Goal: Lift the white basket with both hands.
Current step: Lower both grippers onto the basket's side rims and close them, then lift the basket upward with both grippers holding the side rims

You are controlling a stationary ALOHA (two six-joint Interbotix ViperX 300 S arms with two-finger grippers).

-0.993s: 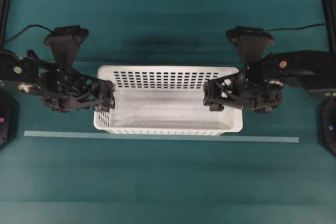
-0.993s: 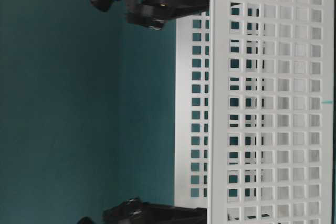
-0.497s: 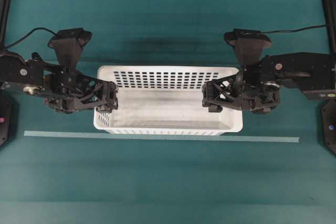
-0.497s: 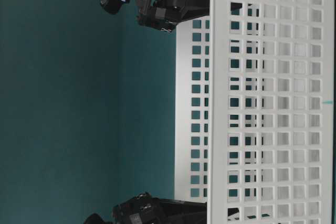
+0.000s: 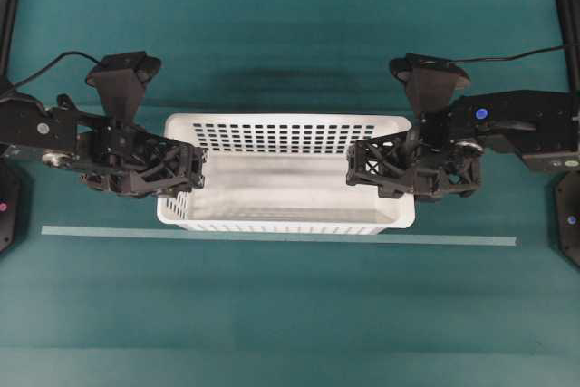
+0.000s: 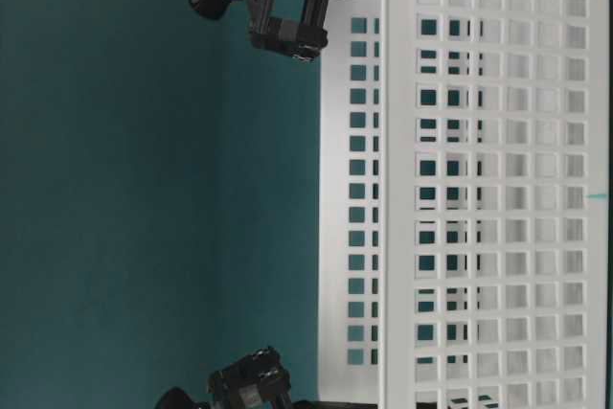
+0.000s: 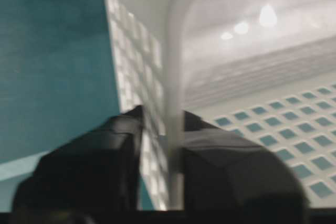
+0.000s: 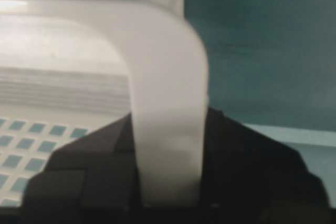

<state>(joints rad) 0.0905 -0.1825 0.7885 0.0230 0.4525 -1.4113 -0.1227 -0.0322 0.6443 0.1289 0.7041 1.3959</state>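
Nearest the viewer in the overhead view, a pale tape strip (image 5: 279, 239) is laid across the teal bench (image 5: 290, 314). Just behind it stands the white basket (image 5: 286, 189), lengthwise and roughly midway between the two arms, its floor bare.

The left pincer (image 5: 186, 169) is clamped on the basket's left end wall; in the left wrist view one finger (image 7: 89, 166) is seen outside the slotted wall and the other inside, with the rim pinched between them. The right pincer (image 5: 362, 168) is clamped on the right end wall in the same way; in the right wrist view the rounded rim (image 8: 165, 103) is seen running down between the two dark fingers. The basket is still on the bench.

Beyond the basket, the two wrist camera blocks are seen over bare bench, with cables trailing to the far edges.

Several risks are judged to follow. Each grip is taken on a thin, flexible plastic wall, so the wall could bow or slide out of the fingers under load. If one arm were raised faster than the other, the basket would be tilted and twisted, and one hold could be levered loose. If the arms were drawn apart or pressed together during the lift, the walls would be flexed and the rim could be pulled free.
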